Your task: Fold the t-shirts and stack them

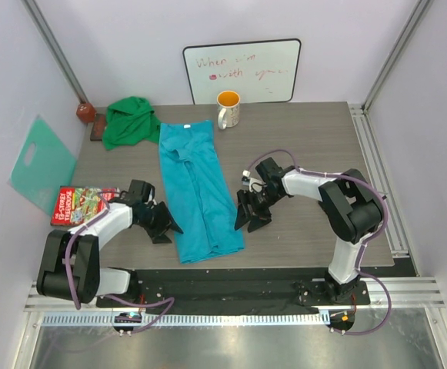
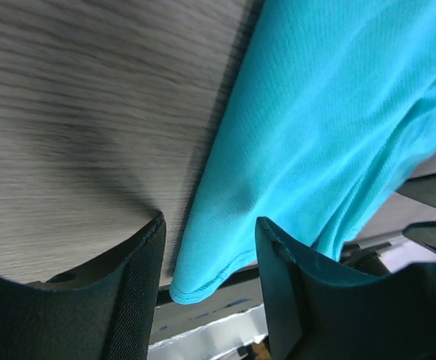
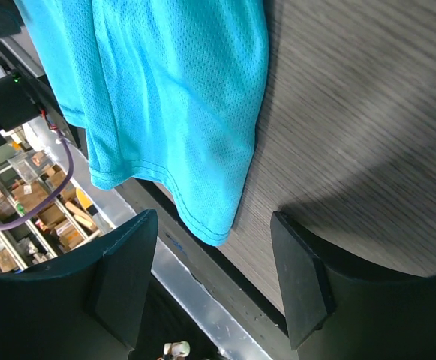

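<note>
The turquoise-blue t-shirt point(image 1: 197, 186) lies folded into a long strip down the table's middle, its hem at the near edge. The green t-shirt point(image 1: 130, 121) lies crumpled at the back left. My left gripper point(image 1: 165, 224) is open and empty just left of the strip's near left corner, which shows between the jaws in the left wrist view point(image 2: 202, 279). My right gripper point(image 1: 251, 214) is open and empty just right of the near right corner, which shows in the right wrist view point(image 3: 216, 217).
A mug point(image 1: 228, 108) and a whiteboard point(image 1: 242, 71) stand at the back. A red game box point(image 1: 83, 204) lies at the left near my left arm. A mint-teal plastic sheet point(image 1: 41, 164) leans on the left wall. The table's near edge point(image 3: 202, 270) is close under both grippers.
</note>
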Controlling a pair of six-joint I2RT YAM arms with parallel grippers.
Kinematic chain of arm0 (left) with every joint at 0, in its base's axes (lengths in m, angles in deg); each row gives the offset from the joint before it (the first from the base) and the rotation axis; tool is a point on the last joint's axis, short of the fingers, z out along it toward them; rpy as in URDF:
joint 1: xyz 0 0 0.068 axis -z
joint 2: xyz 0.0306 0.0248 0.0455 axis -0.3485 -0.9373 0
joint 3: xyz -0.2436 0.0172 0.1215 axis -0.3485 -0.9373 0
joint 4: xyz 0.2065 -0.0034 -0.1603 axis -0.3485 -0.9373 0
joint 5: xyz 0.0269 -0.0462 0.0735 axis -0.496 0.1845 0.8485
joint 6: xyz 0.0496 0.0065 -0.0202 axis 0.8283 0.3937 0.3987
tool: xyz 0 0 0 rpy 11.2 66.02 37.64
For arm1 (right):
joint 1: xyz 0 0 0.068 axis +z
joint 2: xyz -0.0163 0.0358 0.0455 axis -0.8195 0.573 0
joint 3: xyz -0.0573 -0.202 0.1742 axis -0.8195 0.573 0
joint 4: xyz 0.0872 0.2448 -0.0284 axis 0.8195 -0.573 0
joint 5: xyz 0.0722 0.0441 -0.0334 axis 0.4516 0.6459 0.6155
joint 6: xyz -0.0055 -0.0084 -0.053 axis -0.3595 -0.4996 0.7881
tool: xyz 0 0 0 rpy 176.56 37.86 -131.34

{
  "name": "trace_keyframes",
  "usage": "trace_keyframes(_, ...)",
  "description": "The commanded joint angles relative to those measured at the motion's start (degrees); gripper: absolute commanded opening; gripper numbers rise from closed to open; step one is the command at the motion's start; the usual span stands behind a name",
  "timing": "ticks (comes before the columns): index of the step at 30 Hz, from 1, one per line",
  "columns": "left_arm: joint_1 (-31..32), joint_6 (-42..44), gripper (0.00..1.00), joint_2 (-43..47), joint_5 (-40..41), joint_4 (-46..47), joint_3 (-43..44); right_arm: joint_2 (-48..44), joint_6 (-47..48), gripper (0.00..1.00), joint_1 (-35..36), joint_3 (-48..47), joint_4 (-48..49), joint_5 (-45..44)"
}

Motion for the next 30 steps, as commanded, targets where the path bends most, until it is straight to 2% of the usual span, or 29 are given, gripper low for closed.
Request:
trace_keyframes(1, 0.1, -2.9, 0.53, 1.5, -1.6, 5.0, -6.5, 3.0, 1.1, 0.68, 0.3, 1.8, 2.5, -4.4)
trace_keyframes(6, 0.1, -6.3, 0.53, 4.3, -1.8, 8.7, -11.4, 3.9, 0.1, 0.68, 0.3, 2.7, 3.3, -3.1)
trace_keyframes(19, 0.2, -7.2, 0.51, 0.7, -3.1, 13.5, -14.8, 9.0, -2.6, 0.67, 2.2, 3.1, 6.9, 1.4)
trace_keyframes(30, 1.4, -9.0, 0.47, 5.2, -3.5, 14.4, -17.9, 11.4, -2.1, 0.6, 6.0, 1.2, 6.1, 1.8)
